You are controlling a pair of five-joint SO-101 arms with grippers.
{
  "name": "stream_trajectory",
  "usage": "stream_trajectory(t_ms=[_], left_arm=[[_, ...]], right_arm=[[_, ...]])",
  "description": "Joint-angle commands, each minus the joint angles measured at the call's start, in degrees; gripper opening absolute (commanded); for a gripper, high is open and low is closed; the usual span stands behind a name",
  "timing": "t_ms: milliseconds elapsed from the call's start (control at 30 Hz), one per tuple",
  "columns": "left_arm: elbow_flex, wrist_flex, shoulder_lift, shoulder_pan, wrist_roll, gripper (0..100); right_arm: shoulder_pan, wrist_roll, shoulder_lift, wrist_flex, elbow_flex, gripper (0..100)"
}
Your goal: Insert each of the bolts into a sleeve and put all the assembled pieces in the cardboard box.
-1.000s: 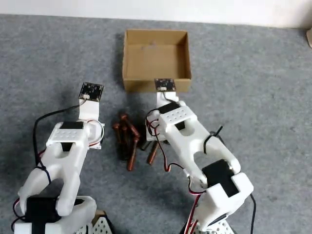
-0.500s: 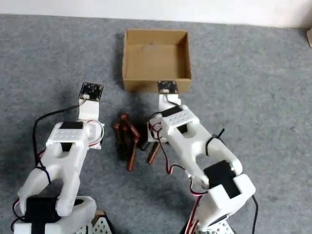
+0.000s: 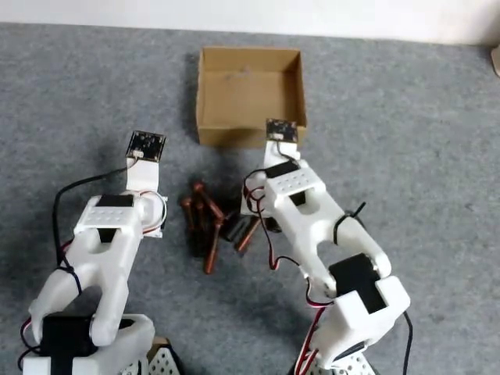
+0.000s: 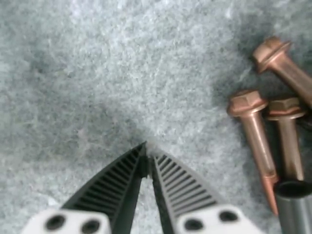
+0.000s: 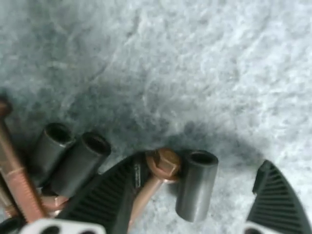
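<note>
Looking down my right gripper (image 5: 201, 168), I see its jaws spread wide with nothing gripped. A black sleeve (image 5: 196, 187) lies between them, and a copper bolt (image 5: 165, 163) has its hex head just beside that sleeve, at one fingertip. Two more sleeves (image 5: 80, 163) lie just outside that same jaw. My left gripper (image 4: 147, 148) is pinched closed and empty over the grey carpet (image 4: 122, 73), with three bolts (image 4: 253, 126) near it to one side. Beyond both grippers sits the cardboard box (image 3: 248, 134).

You've got copper-toned metal bolts (image 4: 253, 131), matt dark sleeves (image 5: 195, 187), a rough grey cloth worktop (image 3: 422, 117), and a matt cardboard box (image 3: 234, 134).
</note>
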Motion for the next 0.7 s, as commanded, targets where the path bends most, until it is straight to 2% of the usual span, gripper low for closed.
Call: stream_trajectory(t_ms=[0, 233, 500, 667], left_arm=[[-2.6, -1.0, -0.2, -0.5, 0.2, 1], [-2.6, -1.1, -0.2, -0.5, 0.3, 1], [-2.6, -1.1, -0.2, -0.5, 0.4, 1], [-2.6, -1.1, -0.2, -0.5, 0.4, 1]], right_arm=[[1.3, -0.5, -0.4, 0.5, -2.2, 32.9], [1.1, -0.3, -0.7, 1.7, -2.2, 32.9], [2.3, -0.2, -0.8, 13.6, -9.5, 32.9], [4.4, -0.2, -0.8, 16.7, -11.6, 32.9]])
